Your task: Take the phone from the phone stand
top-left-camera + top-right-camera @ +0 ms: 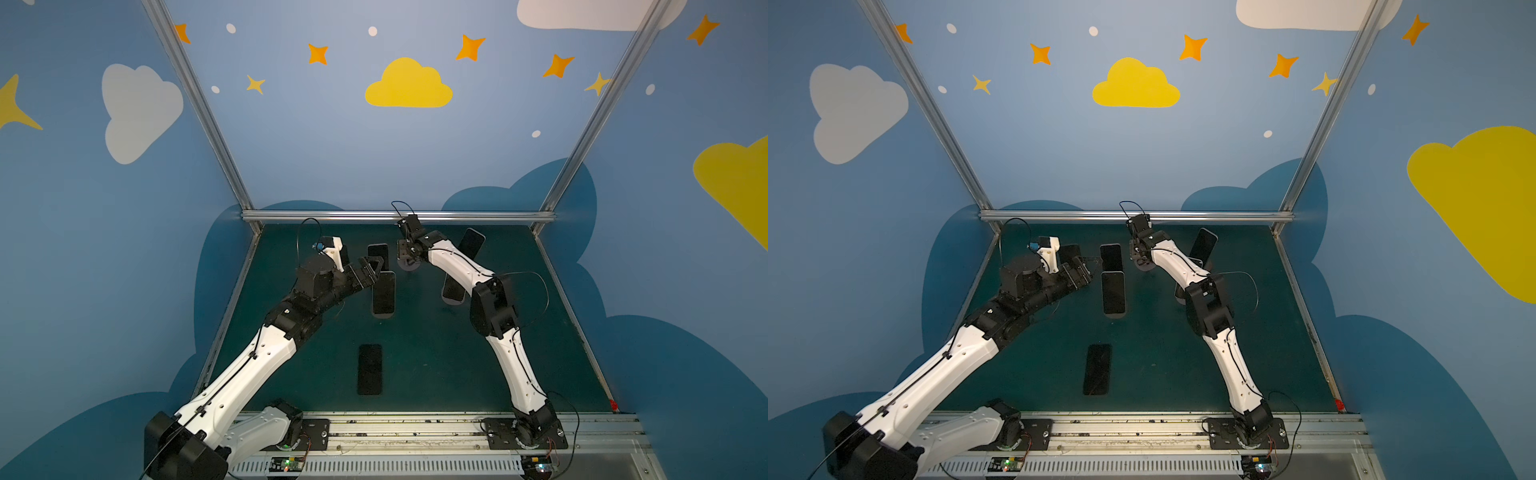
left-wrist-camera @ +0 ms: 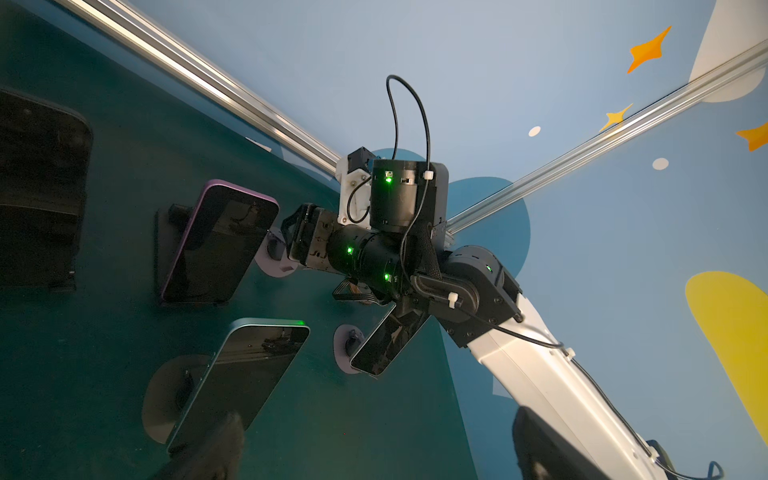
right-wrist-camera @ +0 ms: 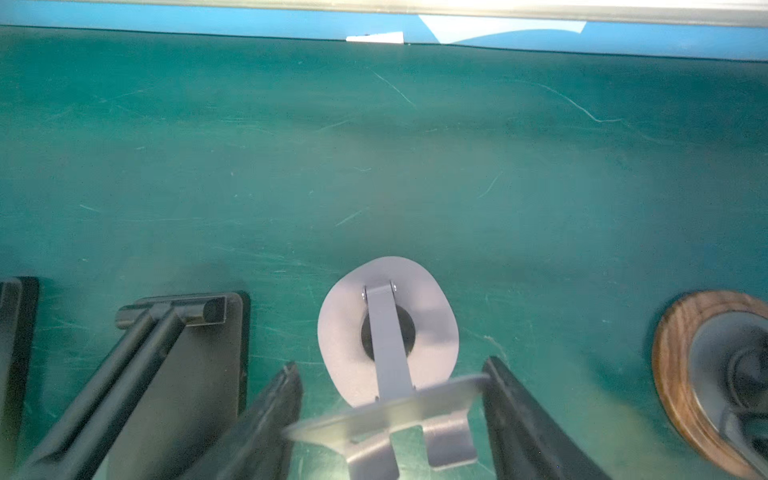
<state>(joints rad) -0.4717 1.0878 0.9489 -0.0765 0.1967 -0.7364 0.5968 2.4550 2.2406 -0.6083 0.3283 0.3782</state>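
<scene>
One phone flat, right gripper astride stand

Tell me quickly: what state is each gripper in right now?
Left gripper: open, holding nothing.
Right gripper: open, jaws either side of the empty grey stand, no phone held.

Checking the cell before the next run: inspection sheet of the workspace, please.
Surface: green mat, scuffed.
Job's things: purple phone on a black stand; blue phone propped; grey stand empty; one black phone flat on the mat.
Clutter: nothing seen.
Grippers: left pincer open by the blue phone; right pincer open, straddling the grey stand.
Cables: slack cable loop at the right arm.
Surroundings: blue walls, yellow cloud decal, aluminium frame.
</scene>
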